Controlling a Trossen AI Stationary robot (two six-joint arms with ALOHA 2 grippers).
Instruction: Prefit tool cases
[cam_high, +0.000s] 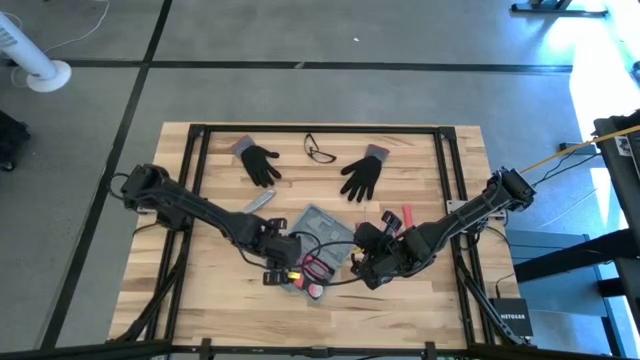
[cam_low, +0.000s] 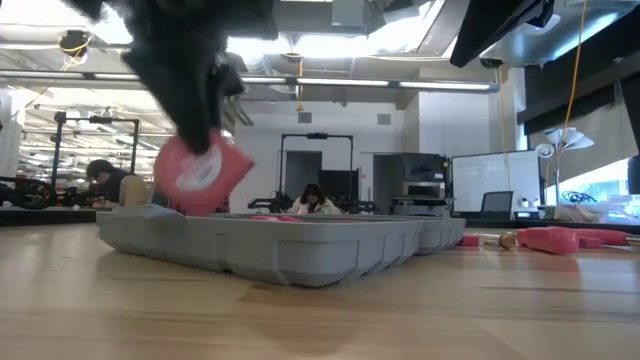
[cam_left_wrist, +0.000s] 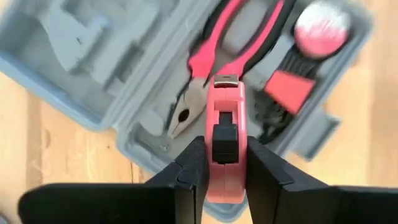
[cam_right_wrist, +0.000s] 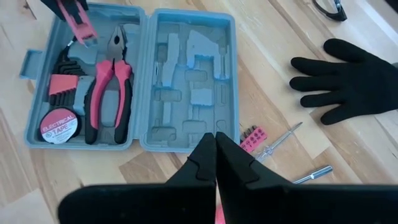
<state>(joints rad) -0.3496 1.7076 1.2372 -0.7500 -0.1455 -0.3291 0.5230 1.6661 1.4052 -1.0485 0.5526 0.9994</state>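
**Open case, mid-bench, both arms over it**

Case (cam_right_wrist: 140, 74) is lying open at the bench (cam_high: 220, 300) centre. Both wrist views are showing its contents: pliers (cam_right_wrist: 107, 81), tape roll (cam_right_wrist: 59, 129), hex keys (cam_right_wrist: 62, 84), empty recesses. Left gripper (cam_left_wrist: 225, 155) is clamping a pink tape measure (cam_left_wrist: 225, 143) over the case; the low view is showing this only as a blur. Right gripper (cam_right_wrist: 216, 152), fingers closed and empty, is hovering at the case's edge. Gloves (cam_high: 362, 175), glasses (cam_high: 320, 150), bit strip (cam_right_wrist: 254, 137) and screwdriver (cam_right_wrist: 278, 140) are lying around.
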